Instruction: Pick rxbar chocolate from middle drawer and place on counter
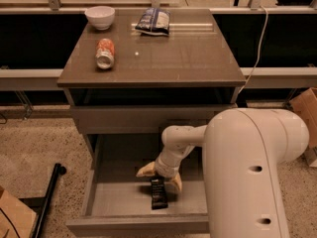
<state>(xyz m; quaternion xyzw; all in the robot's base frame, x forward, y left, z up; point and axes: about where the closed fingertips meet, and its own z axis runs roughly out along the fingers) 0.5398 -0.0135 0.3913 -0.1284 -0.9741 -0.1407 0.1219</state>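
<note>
Speckled floor [44, 138]; glossy counter [178, 58] holds bowl [100, 17], can [105, 53], chip bag [153, 21]; middle drawer [119, 197] extended; tool [161, 177] released, over rxbar chocolate [159, 196].

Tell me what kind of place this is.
Probably a lab or office test area, not a home kitchen: a freestanding drawer cabinet, speckled floor, cardboard box beside it. The hand sits low in the open middle drawer, over the rxbar chocolate.

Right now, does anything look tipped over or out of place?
Yes: the orange can lies on its side on the counter, near the upright bowl. The pincer hangs open in the middle drawer over the rxbar chocolate.
</note>
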